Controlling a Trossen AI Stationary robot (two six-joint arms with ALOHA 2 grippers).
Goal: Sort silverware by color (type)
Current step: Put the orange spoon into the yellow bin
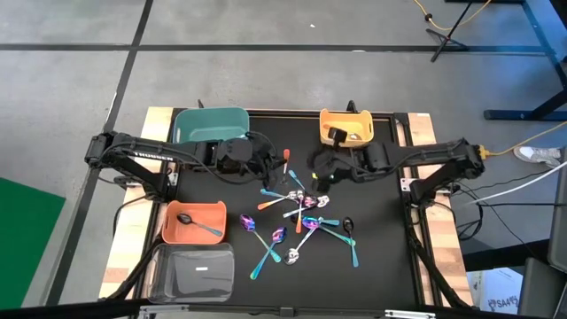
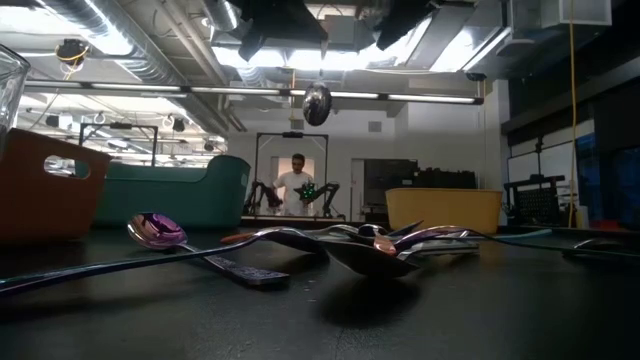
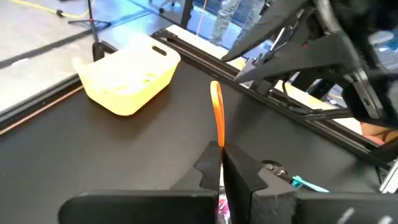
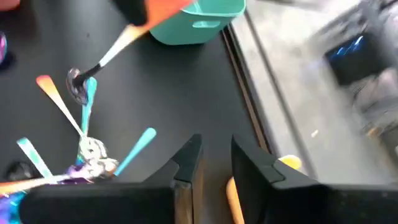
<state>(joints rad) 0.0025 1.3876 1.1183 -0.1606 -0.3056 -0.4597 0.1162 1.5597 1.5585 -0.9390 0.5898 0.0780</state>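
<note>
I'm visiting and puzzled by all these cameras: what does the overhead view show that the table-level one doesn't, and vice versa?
Only overhead: the left arm and right arm whole, the right waiting by the yellow bin, and a black spoon lying in the orange bin. Only table-level: the room behind, where a person stands. Both: the spoon pile, the teal bin, the yellow bin, and the orange-handled spoon held up in the left arm's shut jaws.

Bare mat lies open between the teal bin [image 1: 211, 124] and yellow bin [image 1: 345, 127] — both arms reach in there, the left gripper [image 1: 275, 161] holding an orange spoon [image 1: 285, 160]. The spoon pile [image 1: 301, 217] clutters the middle; the orange bin [image 1: 193, 221] blocks the left.
</note>
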